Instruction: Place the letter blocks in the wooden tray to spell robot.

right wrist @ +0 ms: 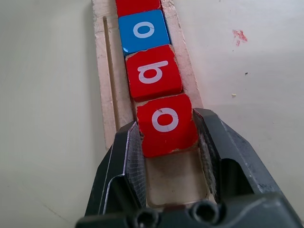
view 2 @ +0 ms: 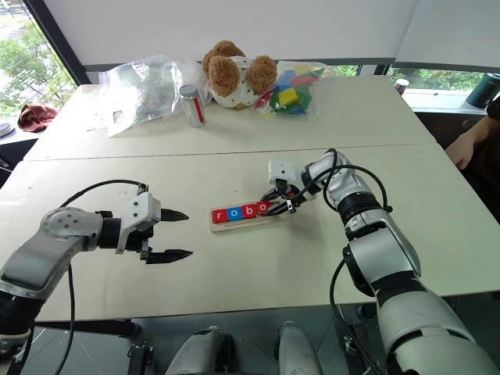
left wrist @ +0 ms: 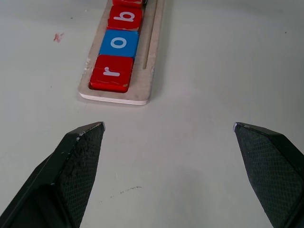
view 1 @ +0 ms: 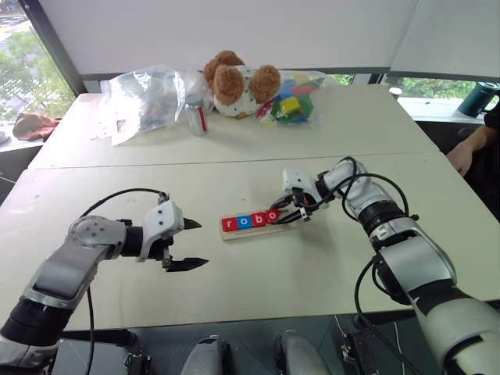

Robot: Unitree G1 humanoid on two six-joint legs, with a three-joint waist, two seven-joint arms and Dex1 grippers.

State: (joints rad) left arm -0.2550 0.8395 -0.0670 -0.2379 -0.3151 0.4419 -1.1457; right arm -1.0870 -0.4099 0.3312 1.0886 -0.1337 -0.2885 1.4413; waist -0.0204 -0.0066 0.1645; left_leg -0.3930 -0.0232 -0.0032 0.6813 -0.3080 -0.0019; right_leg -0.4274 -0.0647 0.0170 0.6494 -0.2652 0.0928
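Observation:
The wooden tray [view 1: 234, 234] lies mid-table and holds letter blocks in a row: a red "r" [view 1: 228, 224], a blue "o" [view 1: 243, 222] and a red "b" [view 1: 257, 219]. My right gripper [right wrist: 167, 121] is at the tray's right end, shut on a red "o" block [right wrist: 166, 124]. That block sits right after the "b", slightly skewed, over the tray's floor. My left gripper [view 1: 191, 244] hovers open a little to the left of the tray with nothing between its fingers [left wrist: 80, 147].
At the table's far side are a clear plastic bag [view 1: 144, 98], a small jar [view 1: 195, 116], a teddy bear [view 1: 234, 82] and a bag of multicoloured toy blocks [view 1: 293, 100]. A person's hand [view 1: 467, 152] rests at the right edge. A dark cup [view 1: 478, 98] stands behind it.

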